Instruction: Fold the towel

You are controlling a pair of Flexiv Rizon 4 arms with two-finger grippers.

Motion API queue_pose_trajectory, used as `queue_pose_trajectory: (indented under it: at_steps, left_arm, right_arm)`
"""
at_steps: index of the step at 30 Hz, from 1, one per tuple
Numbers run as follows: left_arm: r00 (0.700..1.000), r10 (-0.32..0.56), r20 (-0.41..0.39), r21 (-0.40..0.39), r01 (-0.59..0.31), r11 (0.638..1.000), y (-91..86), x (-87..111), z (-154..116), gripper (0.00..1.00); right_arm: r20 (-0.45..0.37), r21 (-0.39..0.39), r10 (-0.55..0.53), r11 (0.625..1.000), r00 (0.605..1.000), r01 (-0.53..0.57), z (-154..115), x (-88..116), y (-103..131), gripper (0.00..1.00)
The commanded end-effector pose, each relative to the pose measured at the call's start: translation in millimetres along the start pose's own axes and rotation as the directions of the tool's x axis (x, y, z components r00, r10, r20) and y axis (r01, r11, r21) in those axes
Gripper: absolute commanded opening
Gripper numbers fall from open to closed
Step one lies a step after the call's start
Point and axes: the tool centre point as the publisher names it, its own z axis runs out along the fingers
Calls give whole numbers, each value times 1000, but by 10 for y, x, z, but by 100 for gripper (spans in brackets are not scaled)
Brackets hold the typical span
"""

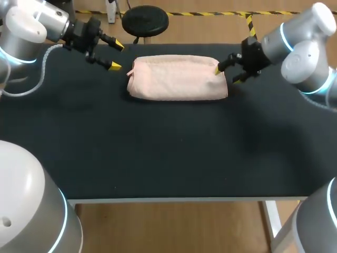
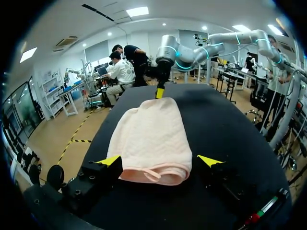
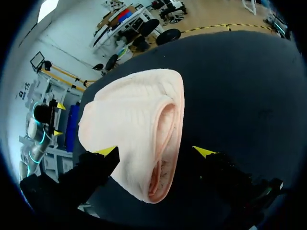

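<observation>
Your pink towel (image 1: 178, 78) lies folded (a long bundle) at the far middle of the dark surface (image 1: 158, 147). Your left tool (image 1: 116, 56) gapes just beside one end; your right tool (image 1: 227, 75), also spread, straddles the other.

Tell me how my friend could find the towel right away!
Look at the big black table, near its far edge, in the space between the left gripper and the right gripper. The towel lies there, folded into a long, puffy bundle. It is the one soft, pale pink thing on the dark top.
</observation>
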Motion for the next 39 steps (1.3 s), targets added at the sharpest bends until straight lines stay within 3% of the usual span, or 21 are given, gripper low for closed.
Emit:
queue_pose_trajectory:
  at_steps: [1, 13, 31, 32, 33, 34, 35, 36, 39]
  left_arm:
    - [1000, 1, 1, 0, -1, 1000, 5, 1, 7, 100]
    - [1000, 1, 1, 0, -1, 1000, 5, 1, 7, 100]
    - [1000, 1, 1, 0, -1, 1000, 5, 1, 7, 100]
    - [1000, 1, 1, 0, -1, 1000, 5, 1, 7, 100]
    - [1000, 1, 1, 0, -1, 1000, 5, 1, 7, 100]
    - [1000, 1, 1, 0, -1, 1000, 5, 1, 7, 100]
    - [1000, 1, 1, 0, -1, 1000, 5, 1, 7, 100]
    - [1000, 1, 1, 0, -1, 1000, 5, 1, 7, 100]
    - [1000, 1, 1, 0, -1, 1000, 5, 1, 7, 100]
  right_arm:
    - [-227, 99, 434, 901, 872, -422, 134, -55, 96, 100]
    - [-223, 109, 388, 921, 894, -373, 223, 21, 103, 100]
    - [-183, 109, 212, 975, 960, -195, 317, 209, 95, 100]
    - [-177, 109, 209, 975, 962, -192, 318, 209, 95, 90]
    - [-164, 106, 203, 977, 965, -187, 318, 206, 94, 38]
    - [-148, 101, 194, 978, 970, -181, 317, 202, 94, 27]
    - [-130, 92, 182, 981, 975, -171, 310, 196, 92, 9]
    - [-114, 83, 166, 984, 980, -157, 295, 196, 92, 0]
    - [-70, 59, 119, 992, 990, -115, 245, 208, 105, 0]
